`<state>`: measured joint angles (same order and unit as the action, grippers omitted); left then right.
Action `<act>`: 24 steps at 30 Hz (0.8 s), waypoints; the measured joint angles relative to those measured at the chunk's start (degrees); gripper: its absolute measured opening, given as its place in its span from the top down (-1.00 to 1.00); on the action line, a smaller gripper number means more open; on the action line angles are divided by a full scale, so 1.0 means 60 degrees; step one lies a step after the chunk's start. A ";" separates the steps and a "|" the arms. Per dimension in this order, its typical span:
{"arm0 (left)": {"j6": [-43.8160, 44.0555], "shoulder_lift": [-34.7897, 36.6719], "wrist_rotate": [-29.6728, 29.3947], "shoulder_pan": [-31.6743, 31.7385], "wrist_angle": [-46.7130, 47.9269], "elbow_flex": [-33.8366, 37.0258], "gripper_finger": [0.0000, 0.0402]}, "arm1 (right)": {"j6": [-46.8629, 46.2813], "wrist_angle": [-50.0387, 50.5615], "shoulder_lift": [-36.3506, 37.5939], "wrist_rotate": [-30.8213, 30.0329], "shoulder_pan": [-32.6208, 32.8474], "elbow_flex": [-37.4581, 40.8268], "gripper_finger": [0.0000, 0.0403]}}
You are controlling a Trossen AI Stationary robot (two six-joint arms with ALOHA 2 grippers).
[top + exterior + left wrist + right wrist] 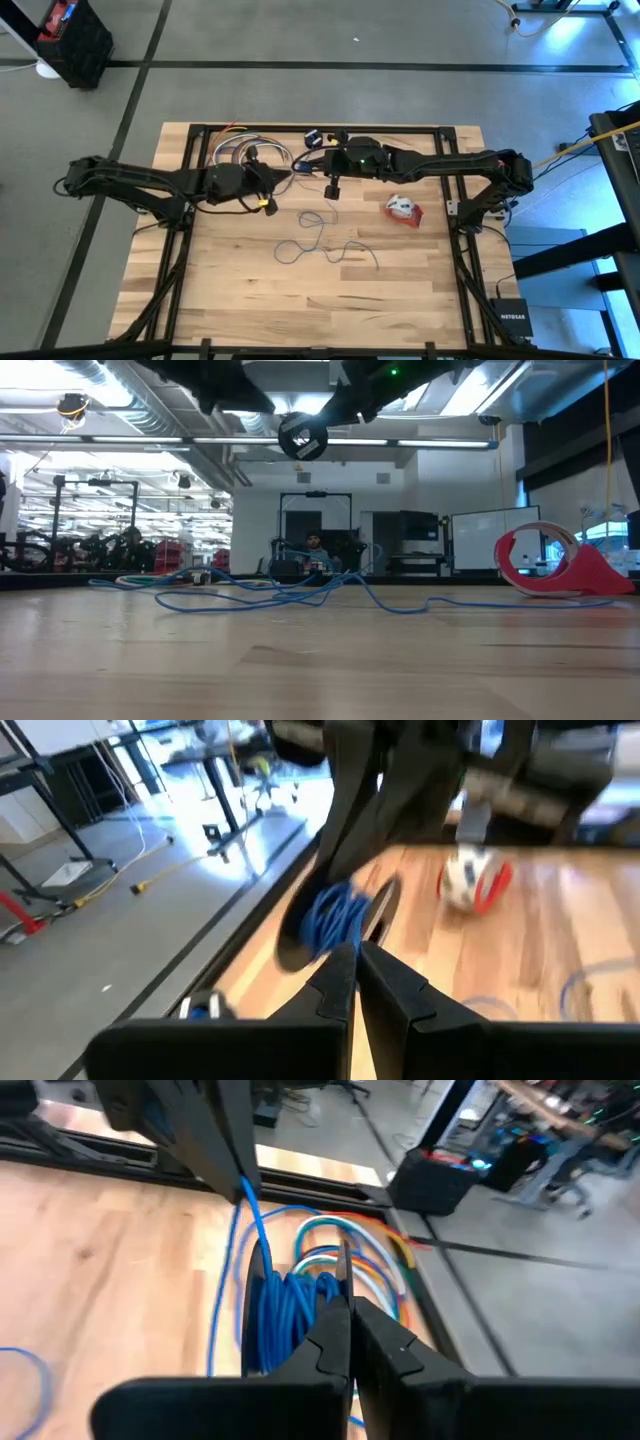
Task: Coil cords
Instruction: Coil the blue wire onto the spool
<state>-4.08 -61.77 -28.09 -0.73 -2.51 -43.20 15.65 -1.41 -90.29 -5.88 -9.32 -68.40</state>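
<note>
At the near middle of the table (240, 300), toward six o'clock, loose blue cord (322, 243) lies in flat loops on the wood; the low view shows the same strand snaking across the surface. Just past it, toward three o'clock, the red-and-white bundle (404, 210) sits alone on the boards, well apart from both arms.

Farther back, near the centre, the two arms meet above the table. The left gripper (283, 176) reaches in from nine o'clock, its fingers (345, 982) pressed together, tips right at a wound mass of blue cord on a dark round spool (330, 920). Whether the tips actually pinch a strand cannot be told. The right gripper (325, 162) comes in from three o'clock, fingers (335, 1325) likewise closed together, tips at the same blue winding; its wrist view shows one strand running taut from the coil up to the left arm. Again no clear grip on the cord can be made out. In the low view a small black puck (303, 437) hangs in the air under the arms, high above the wood.

Beyond the grippers, toward eleven o'clock at the far edge, a bundle of coloured wires (238, 150) curls in loops of white, orange and green.
</note>
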 joint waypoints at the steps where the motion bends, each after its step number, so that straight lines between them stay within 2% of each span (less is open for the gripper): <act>1: -0.0050 0.0002 0.0000 0.0053 0.0238 -0.0002 0.96 | -0.0064 0.0084 0.0002 0.0164 -0.0004 -0.0035 0.97; 4: 0.0062 -0.0063 0.0017 0.0242 0.0938 -0.0001 0.97 | -0.0258 0.0219 0.0002 0.0521 -0.0007 -0.0238 0.97; 12: 0.0322 -0.0197 0.0014 0.0436 0.0924 0.0260 0.96 | -0.0805 0.0308 0.0002 0.1088 -0.0004 -0.0785 0.97; 17: 0.0194 -0.0740 -0.0044 0.0447 0.0310 0.0306 0.95 | -0.1077 -0.0507 0.0032 0.1179 -0.0004 -0.0961 0.97; 24: 0.0031 -0.1671 -0.0031 0.0590 -0.0435 0.0306 0.96 | -0.1073 -0.0781 0.0036 0.1175 -0.0004 -0.1249 0.97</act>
<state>-3.90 -71.80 -28.27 2.81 -5.12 -41.36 9.22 -6.09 -90.08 1.17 -9.34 -75.90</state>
